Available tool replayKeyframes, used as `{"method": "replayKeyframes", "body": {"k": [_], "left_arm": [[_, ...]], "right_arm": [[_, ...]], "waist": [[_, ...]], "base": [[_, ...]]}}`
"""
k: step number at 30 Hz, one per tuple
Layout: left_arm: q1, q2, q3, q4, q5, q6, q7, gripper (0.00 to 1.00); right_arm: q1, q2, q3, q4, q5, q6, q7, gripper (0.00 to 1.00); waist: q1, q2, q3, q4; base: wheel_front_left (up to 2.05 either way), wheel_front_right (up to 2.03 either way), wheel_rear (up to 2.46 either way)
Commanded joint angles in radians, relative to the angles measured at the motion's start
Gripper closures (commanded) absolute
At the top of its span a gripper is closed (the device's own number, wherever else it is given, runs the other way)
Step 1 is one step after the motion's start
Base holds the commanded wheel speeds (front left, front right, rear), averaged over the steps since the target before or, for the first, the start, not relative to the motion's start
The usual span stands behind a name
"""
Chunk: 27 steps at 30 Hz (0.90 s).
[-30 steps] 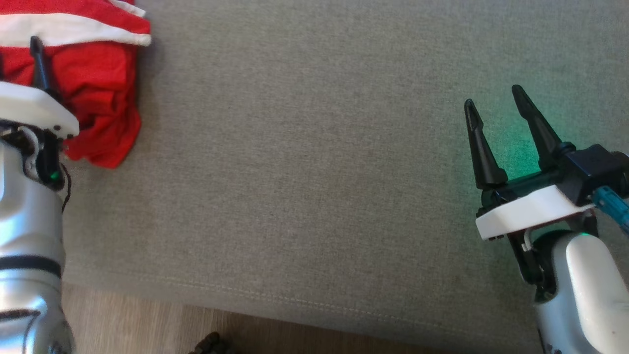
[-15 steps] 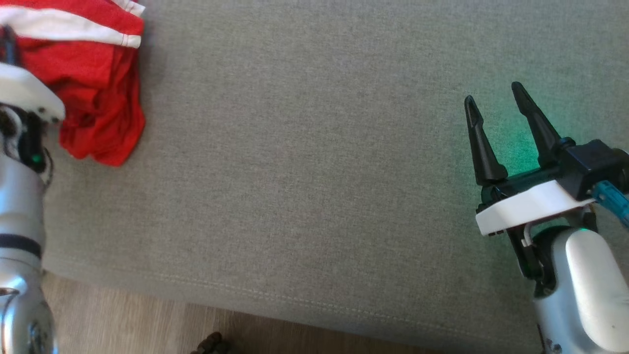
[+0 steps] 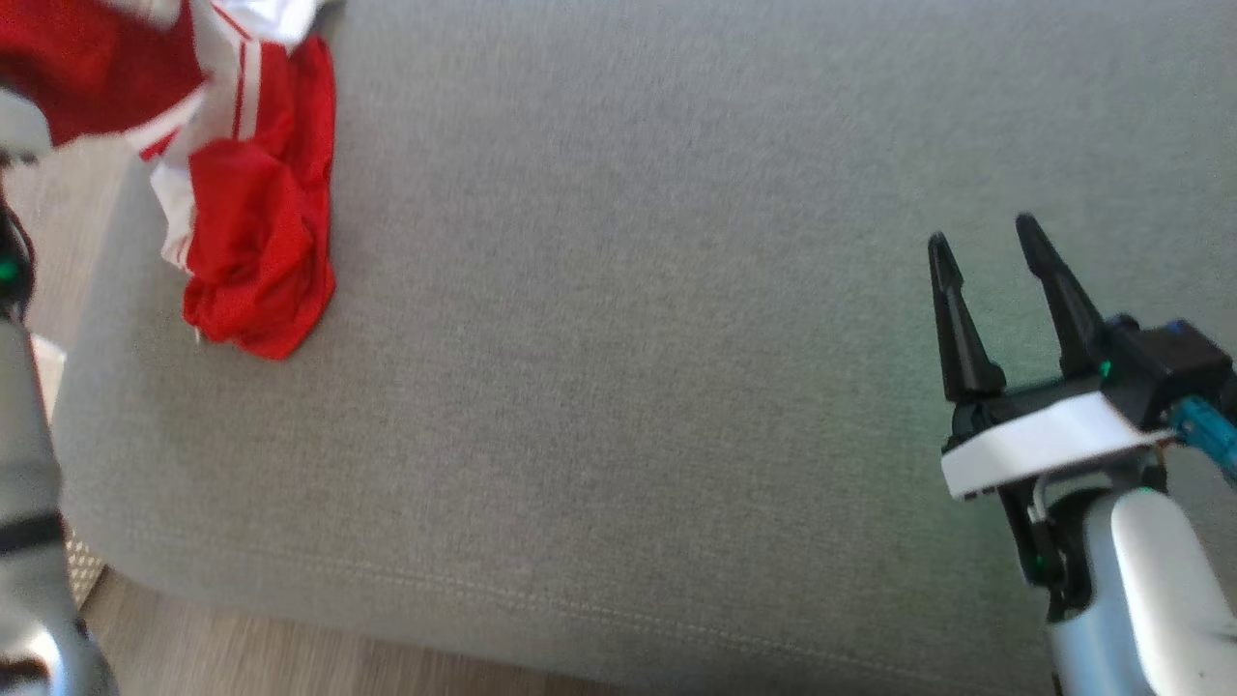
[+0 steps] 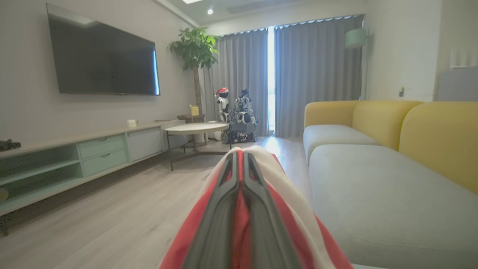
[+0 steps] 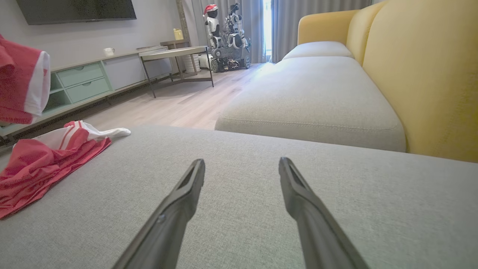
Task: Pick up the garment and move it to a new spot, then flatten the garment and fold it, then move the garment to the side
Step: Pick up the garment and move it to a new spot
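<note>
The left claw (image 4: 241, 155) is pinching a thin fold of the garment (image 3: 261, 290); cloth trailing on the sofa (image 3: 628, 387) beneath it could tug free. The right claw (image 3: 981, 242) is gaping, empty.

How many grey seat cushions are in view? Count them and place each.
3. The nearest cushion lies under the right gripper and bears the red-and-white garment; the middle cushion sits just beyond it; the far cushion lies near the curtains. Others may be hidden.

Left jaws clamped together; right jaws wide apart, fingers (image 5: 179, 209) pointing forward.
</note>
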Motion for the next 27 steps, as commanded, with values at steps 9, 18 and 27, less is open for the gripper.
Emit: {"method": "replayKeyframes", "body": {"k": [9, 18, 27], "left_arm": [[0.280, -0.022, 0.006, -0.417, 0.008, 0.008, 0.026, 1.00], [0.608, -0.128, -0.043, -0.747, -0.017, 0.053, 0.121, 1.00], [0.629, -0.213, -0.195, -0.702, -0.037, 0.030, 0.088, 1.00]], "right_arm": [[0.069, 0.033, -0.011, -0.021, 0.022, 0.004, -0.028, 0.00], [0.117, 0.045, -0.027, -0.031, 0.036, 0.004, -0.029, 0.00], [0.078, 0.048, -0.012, -0.052, 0.045, 0.004, -0.036, 0.00]], "waist": [[0.0000, 0.0000, -0.153, -0.081], [0.0000, 0.0000, -0.179, -0.184], [0.0000, 0.0000, -0.108, -0.344]], "base": [[0.00, 0.00, 0.00], [0.00, 0.00, 0.00], [0.00, 0.00, 0.00]]}}
